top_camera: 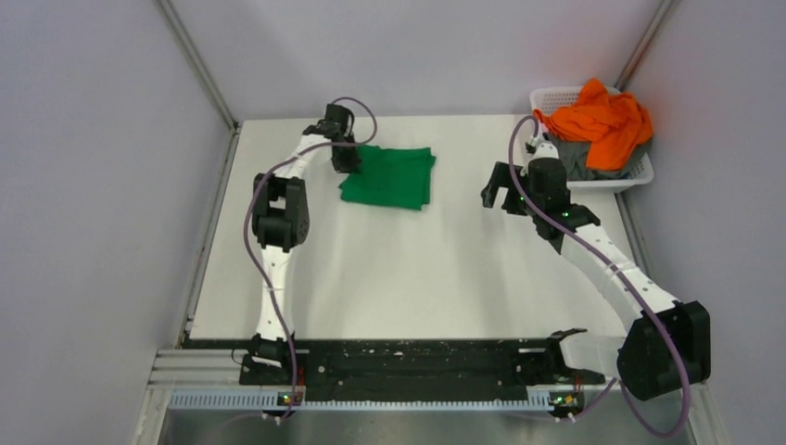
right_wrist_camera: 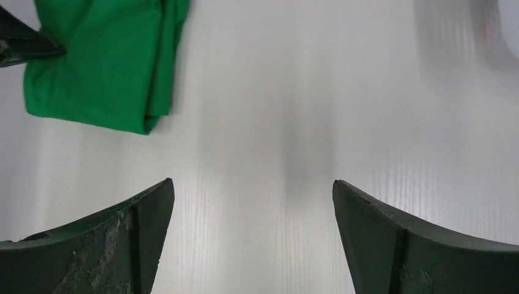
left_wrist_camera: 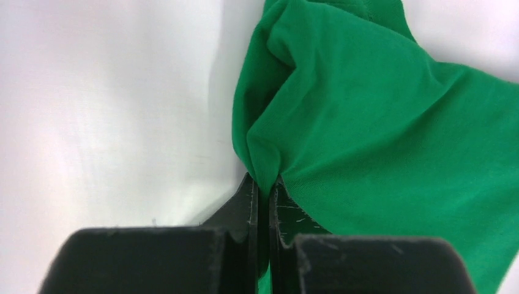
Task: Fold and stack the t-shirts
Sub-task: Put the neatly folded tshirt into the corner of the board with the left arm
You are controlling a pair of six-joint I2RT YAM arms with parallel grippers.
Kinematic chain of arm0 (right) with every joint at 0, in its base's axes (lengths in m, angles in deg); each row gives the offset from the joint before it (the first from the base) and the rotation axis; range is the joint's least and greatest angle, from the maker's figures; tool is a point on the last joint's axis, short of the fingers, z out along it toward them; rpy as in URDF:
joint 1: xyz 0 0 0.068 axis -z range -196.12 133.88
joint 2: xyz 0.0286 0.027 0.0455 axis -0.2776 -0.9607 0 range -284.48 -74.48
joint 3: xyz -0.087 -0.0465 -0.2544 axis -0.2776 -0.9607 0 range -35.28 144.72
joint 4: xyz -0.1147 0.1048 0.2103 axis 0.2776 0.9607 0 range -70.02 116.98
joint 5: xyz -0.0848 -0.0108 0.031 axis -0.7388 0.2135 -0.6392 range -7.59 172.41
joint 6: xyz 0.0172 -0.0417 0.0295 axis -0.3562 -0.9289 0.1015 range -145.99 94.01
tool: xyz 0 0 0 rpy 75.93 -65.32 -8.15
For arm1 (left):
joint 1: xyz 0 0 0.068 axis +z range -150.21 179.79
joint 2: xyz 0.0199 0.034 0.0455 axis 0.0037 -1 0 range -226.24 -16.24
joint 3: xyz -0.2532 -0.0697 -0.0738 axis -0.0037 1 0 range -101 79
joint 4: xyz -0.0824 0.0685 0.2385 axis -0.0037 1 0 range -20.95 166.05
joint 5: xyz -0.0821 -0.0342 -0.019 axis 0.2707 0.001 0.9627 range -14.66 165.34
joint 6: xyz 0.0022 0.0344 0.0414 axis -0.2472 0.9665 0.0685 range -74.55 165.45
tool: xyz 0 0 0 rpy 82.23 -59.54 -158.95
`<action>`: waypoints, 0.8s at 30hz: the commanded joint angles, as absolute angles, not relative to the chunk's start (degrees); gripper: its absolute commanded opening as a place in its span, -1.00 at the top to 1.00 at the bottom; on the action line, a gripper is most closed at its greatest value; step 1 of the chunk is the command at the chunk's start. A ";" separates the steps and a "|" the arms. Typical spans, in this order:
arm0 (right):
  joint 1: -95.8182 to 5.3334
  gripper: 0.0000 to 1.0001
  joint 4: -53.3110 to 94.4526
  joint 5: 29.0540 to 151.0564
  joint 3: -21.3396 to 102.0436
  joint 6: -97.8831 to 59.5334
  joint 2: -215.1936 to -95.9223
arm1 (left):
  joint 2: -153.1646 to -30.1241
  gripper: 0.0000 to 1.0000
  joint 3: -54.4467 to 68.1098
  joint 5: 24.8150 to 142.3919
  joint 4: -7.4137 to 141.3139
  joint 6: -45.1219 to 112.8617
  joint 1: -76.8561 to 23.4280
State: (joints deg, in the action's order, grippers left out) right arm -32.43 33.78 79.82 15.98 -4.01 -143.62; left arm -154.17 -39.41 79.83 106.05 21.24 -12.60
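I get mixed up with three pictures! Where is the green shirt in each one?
Top external: the green shirt lies folded, upper middle, a little left of centre.
Left wrist: it fills the right side, bunched where its edge is pinched.
Right wrist: it sits in the top left corner.
Shared landmark: the left gripper, black, shut on the shirt's edge; it shows at that edge in all three views.

A robot lab cell; plain grey panels (top_camera: 93, 185) enclose a white table (top_camera: 417, 269).
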 commanded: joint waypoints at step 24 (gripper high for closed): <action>-32.09 -0.98 38.93 72.33 21.08 -5.73 -149.67 | -154.68 0.67 -51.40 44.78 84.06 48.22 7.61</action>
State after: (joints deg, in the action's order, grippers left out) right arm -32.43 38.24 74.40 18.37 -5.00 -149.35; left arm -153.79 -47.54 49.12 93.26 45.48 7.27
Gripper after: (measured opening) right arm 0.987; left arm 0.110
